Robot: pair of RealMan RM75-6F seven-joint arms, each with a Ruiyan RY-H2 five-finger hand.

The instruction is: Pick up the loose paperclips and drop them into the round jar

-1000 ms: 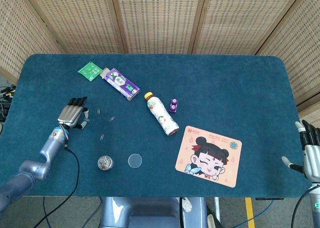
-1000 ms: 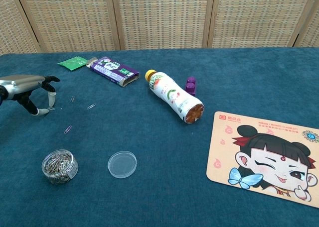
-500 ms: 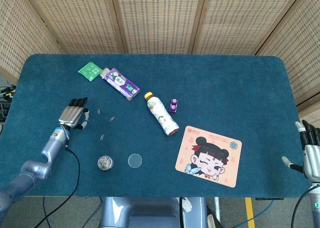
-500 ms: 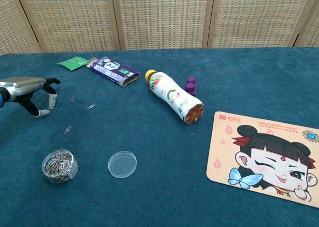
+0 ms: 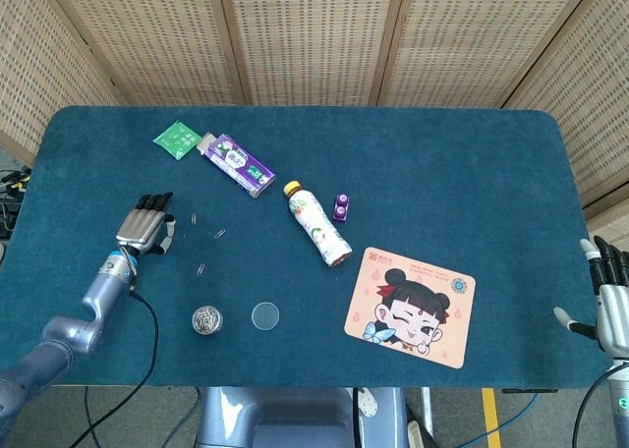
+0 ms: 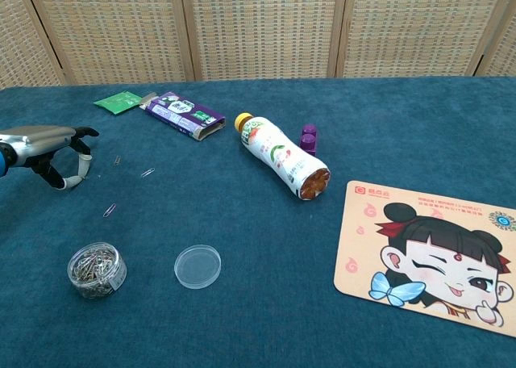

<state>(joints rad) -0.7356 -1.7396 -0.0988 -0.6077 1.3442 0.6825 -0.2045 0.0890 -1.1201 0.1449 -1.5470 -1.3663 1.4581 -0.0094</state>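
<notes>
On the left side of the bench (image 5: 442,163), the left robot hand (image 5: 143,230) has slid only a tiny bit toward the near edge since a second ago, and nothing else has moved. It hangs low over the blue cloth with its fingers (image 6: 81,134) bent down and the thumb tucked under. Something small and pale sits at the fingertips, but I cannot tell if it is a paperclip or just part of the hand, so I cannot say if it is holding anything. That small move means the pick-up is probably only starting, or the hand is lining up. Three loose paperclips lie near it: one paperclip (image 6: 118,160) just beside the fingers, a second paperclip (image 6: 147,173) a bit further right, and a third paperclip (image 6: 110,210) closer to the jar. The round jar (image 6: 97,268) stands open near the front edge and is already full of many shiny clips. Its clear lid (image 6: 197,265) lies flat beside it with nothing in it. A purple box (image 6: 184,114) lies on its side with its end flap open, and I cannot see what is inside. A drink bottle (image 6: 280,156) lies on its side with its yellow cap on. The right robot hand (image 5: 611,299) waits far off at the right edge, fingers apart, holding nothing.
</notes>
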